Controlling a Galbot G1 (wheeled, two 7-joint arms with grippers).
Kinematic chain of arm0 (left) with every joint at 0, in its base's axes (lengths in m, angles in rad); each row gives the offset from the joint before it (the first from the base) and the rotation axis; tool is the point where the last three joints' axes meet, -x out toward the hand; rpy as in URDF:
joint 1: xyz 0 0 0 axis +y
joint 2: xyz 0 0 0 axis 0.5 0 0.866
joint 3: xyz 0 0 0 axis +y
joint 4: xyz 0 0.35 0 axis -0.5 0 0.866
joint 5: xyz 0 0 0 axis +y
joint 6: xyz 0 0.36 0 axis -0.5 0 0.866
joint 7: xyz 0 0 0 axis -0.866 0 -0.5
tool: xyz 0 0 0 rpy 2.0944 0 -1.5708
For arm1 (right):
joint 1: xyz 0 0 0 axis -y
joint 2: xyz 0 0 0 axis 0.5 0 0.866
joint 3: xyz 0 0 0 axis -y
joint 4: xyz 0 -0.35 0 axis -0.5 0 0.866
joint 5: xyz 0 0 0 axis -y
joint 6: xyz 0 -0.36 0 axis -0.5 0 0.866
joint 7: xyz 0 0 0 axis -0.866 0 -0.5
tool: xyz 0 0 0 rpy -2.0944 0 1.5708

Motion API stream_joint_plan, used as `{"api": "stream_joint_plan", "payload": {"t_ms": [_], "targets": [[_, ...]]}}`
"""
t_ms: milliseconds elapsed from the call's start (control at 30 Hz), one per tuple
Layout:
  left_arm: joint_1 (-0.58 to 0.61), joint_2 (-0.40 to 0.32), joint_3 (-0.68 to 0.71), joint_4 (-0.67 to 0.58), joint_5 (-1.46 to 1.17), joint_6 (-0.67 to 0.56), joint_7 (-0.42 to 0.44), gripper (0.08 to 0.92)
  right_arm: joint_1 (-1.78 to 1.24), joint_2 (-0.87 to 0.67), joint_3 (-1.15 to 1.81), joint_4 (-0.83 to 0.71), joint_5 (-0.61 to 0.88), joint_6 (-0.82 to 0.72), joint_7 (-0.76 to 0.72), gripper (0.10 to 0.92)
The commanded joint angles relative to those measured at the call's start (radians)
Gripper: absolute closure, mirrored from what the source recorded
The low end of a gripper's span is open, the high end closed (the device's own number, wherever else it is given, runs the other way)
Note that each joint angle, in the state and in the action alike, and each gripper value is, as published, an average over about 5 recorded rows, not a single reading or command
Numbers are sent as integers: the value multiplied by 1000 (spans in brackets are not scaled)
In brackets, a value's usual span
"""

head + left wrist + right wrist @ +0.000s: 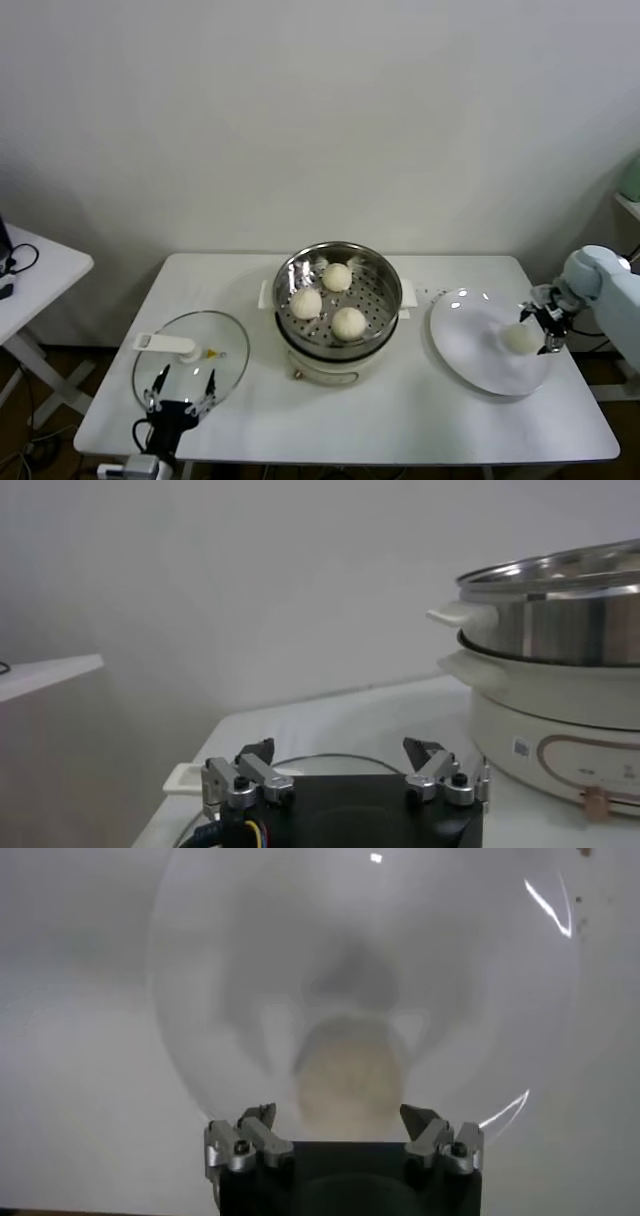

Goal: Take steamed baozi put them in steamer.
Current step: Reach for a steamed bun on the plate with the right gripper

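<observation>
Three cream-white baozi (337, 298) lie in the steel steamer (384, 272) at the table's middle, on its cream pot base (560, 715). A fourth baozi (520, 339) lies on the white plate (470, 350) at the right; it also shows in the right wrist view (348, 1076). My right gripper (545, 325) is open, right beside this baozi at the plate's right edge; its jaws (340, 1120) stand on either side of the bun without closing on it. My left gripper (180, 392) is open and empty at the table's front left.
A flat glass lid (225, 345) with a white handle (165, 344) lies at the front left, under my left gripper. A second white table (35, 275) stands farther left. A wall is behind the table.
</observation>
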State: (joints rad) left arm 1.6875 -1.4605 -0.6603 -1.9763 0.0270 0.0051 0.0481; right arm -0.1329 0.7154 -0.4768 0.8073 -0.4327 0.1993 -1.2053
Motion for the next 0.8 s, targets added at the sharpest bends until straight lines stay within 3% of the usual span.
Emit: {"api": "stream_joint_plan", "payload": {"t_ms": [33,533,800], "targets": [[4,-1,-3,-2,1,-1,0,177,1,89,30,-110,-56,23,0,203],[9,-4,-5,-2,0,-5,0,177,12,104,58,-149,-77,19,-12,204],[12,-7,-6,-2,0,-7,1,177,31,105,54,-165,-69,18,-17,311]]}}
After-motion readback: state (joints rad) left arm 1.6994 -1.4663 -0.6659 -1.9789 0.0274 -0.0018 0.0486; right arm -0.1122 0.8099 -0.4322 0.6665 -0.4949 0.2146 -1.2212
